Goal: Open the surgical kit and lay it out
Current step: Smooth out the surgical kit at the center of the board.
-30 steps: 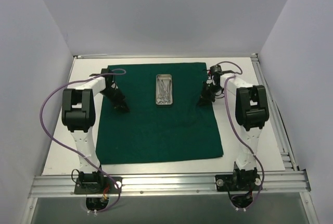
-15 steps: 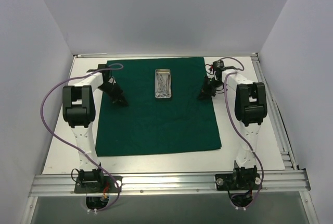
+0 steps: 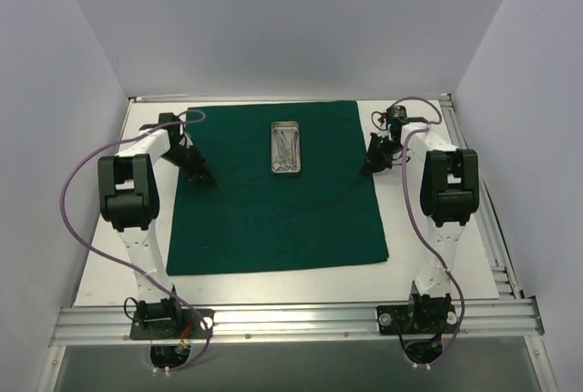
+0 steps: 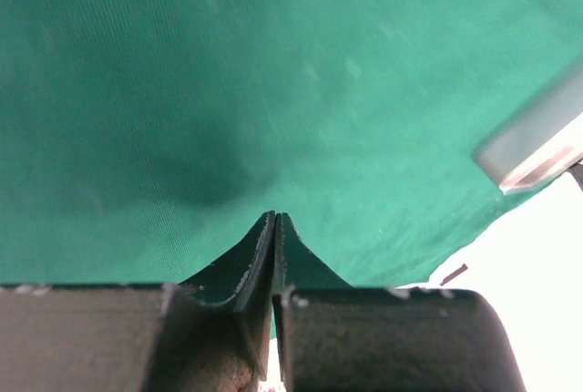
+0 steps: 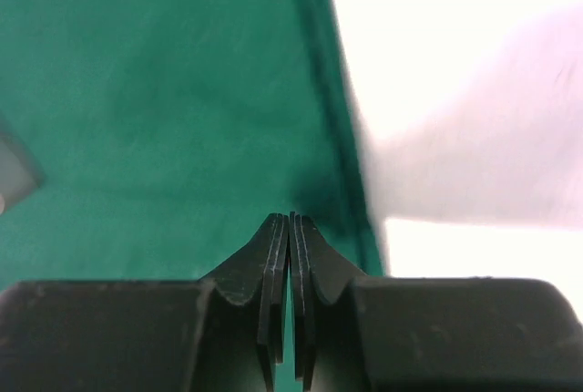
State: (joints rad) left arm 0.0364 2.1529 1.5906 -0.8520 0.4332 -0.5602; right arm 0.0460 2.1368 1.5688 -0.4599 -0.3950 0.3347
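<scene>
**Green drape spread flat, tray near its far edge**

From above, the dark green cloth [image 3: 273,219] lies opened out as a big square on the white table [image 3: 437,255]. The small silver tray [image 3: 287,148] sits on it, towards the far edge, with thin steel instruments [image 3: 288,146] lying inside. The left gripper [image 3: 205,180] is down at the cloth's left side and the right gripper [image 3: 369,169] at its right edge, well apart, with the tray between them. Purple cables [image 3: 77,182] loop off both arms.

Left wrist: the left gripper [image 4: 274,219] has its fingers pinched together over the cloth [image 4: 228,91]. A corner of the tray [image 4: 537,141] shows at the right.

Right wrist: the right gripper [image 5: 290,219] is closed to a hairline slit just inside the cloth's edge [image 5: 342,137], with bare table [image 5: 437,27] beyond
</scene>
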